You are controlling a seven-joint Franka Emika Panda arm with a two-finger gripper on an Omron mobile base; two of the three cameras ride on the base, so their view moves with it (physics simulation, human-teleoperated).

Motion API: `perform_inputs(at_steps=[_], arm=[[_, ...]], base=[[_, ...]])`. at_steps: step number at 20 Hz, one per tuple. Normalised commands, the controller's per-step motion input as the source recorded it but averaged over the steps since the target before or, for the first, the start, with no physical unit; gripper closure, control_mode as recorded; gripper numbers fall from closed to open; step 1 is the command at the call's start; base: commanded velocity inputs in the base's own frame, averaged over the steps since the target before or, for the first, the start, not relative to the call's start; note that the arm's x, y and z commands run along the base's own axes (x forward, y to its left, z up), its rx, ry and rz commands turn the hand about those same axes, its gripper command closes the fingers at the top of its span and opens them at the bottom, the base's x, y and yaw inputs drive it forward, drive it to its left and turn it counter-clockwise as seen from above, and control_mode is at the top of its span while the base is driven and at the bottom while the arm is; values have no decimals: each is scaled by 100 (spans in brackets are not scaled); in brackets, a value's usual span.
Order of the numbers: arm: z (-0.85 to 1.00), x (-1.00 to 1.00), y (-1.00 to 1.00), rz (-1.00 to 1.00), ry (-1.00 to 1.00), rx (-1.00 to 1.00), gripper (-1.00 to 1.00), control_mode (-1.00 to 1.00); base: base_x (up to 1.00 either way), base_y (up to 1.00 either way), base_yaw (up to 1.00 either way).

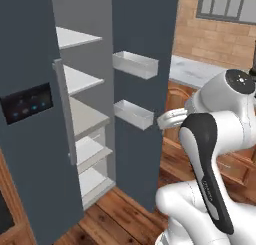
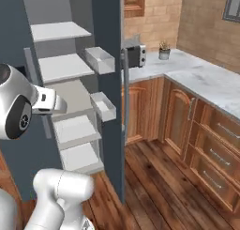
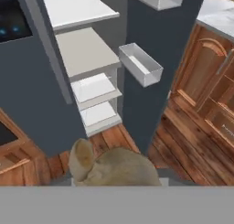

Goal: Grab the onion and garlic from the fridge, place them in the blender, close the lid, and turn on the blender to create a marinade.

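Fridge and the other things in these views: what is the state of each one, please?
fridge: door swung open, visible shelves bare
touch panel: blue lights on
door bins: empty
end effector: shut, apparently on the garlic
garlic: at the end effector's tips, outside the fridge
cabinet doors: closed
drawers: closed

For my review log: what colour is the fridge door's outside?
Dark slate grey fridge, clearest in left base view.
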Motion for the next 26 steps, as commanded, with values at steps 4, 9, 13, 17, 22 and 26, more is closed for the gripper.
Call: perform_inputs(at_steps=[4,9,13,17,22,26], arm=[[0,0,0,0,0,0,100,100],[0,0,0,0,0,0,100,100],[0,0,0,0,0,0,100,100],[0,0,0,0,0,0,100,100],[0,0,0,0,0,0,100,100],[0,0,0,0,0,0,100,100]], base=[[-30,-40,-75],[5,-74,-64],[37,-74,-61],[78,-43,-53],[100,0,-41],[100,3,-32]])
